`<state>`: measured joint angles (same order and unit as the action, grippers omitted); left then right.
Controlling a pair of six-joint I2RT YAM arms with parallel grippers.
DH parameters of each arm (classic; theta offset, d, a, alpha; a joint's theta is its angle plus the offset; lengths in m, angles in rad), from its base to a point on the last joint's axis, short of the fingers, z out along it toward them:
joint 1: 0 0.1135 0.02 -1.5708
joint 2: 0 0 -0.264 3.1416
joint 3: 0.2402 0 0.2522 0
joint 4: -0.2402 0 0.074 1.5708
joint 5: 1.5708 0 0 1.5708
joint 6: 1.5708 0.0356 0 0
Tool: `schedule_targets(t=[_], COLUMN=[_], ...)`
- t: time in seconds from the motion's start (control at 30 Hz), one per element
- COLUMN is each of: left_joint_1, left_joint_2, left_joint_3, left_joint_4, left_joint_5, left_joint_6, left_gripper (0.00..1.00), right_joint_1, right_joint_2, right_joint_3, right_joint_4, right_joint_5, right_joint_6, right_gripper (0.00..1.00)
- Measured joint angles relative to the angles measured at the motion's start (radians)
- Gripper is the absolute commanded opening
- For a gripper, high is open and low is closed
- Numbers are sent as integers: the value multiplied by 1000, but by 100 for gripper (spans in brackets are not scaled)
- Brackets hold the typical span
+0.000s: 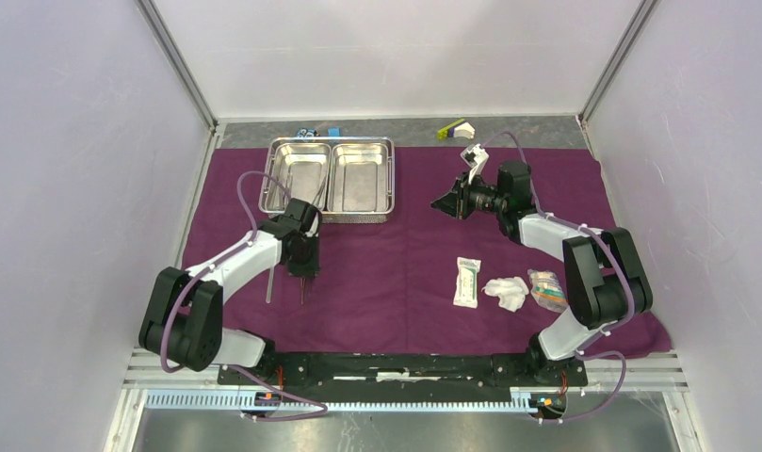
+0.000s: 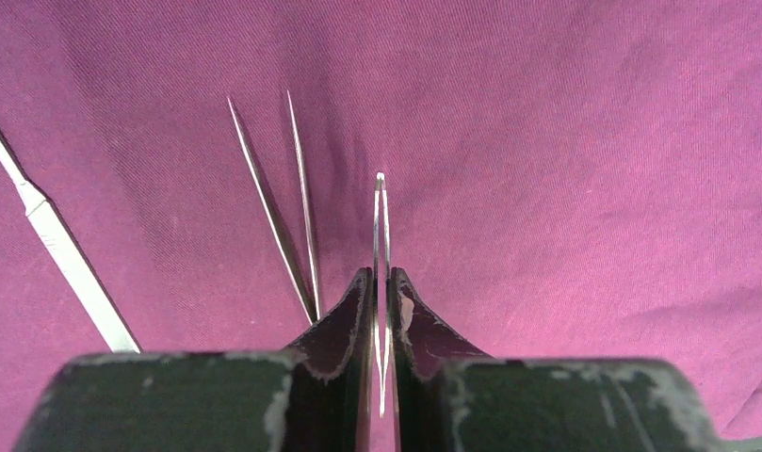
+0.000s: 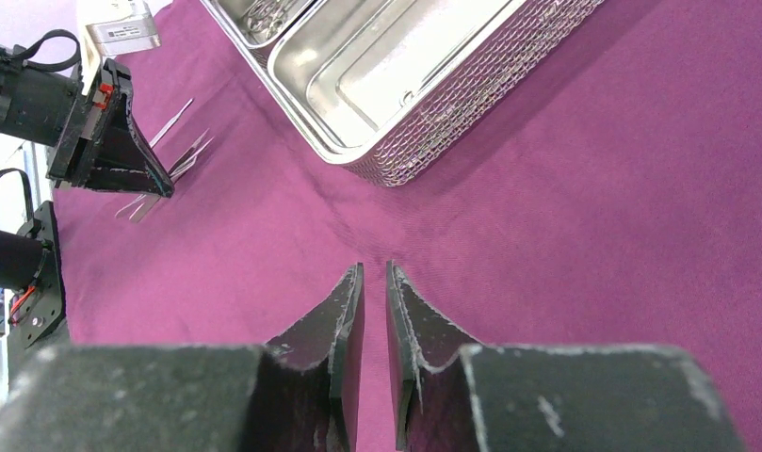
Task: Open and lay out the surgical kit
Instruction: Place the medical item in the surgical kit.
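Tweezers [image 2: 381, 226] slim, shiny | left fingers [image 2: 344, 325] clamp them | right fingers [image 3: 342, 330] nearly together, empty

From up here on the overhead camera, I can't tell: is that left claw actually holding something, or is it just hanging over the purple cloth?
Observer: It's holding something. Its wrist camera shows the left gripper pinched on slim tweezers, with the tips sticking out past the fingers.
Operator: And the other claw?
Observer: The right gripper is nearly closed, with nothing between its fingers.
Operator: Is anything lying near the left one?
Observer: A second pair of tweezers, prongs apart, lies on the cloth right beside the held pair.
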<state>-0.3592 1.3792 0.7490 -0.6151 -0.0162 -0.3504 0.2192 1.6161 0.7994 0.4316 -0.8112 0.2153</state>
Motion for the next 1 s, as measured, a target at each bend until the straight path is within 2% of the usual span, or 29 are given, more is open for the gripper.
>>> schedule_targets(t=[0.8,1.0], left_joint_1=[0,10], left_joint_2=[4,16], left_joint_3=[-20,-27], left_joint_4=[6,20], left_joint_5=[47,47], left_joint_6=[-19,-19], left_gripper=[2,6], right_joint_1=[-5,-5], right_joint_2=[5,5], right_joint_3=[12,12], right_joint_4=[-27,-30], right_joint_5=[0,-4], right_joint_6=[-27,-27], right_gripper=[20,20])
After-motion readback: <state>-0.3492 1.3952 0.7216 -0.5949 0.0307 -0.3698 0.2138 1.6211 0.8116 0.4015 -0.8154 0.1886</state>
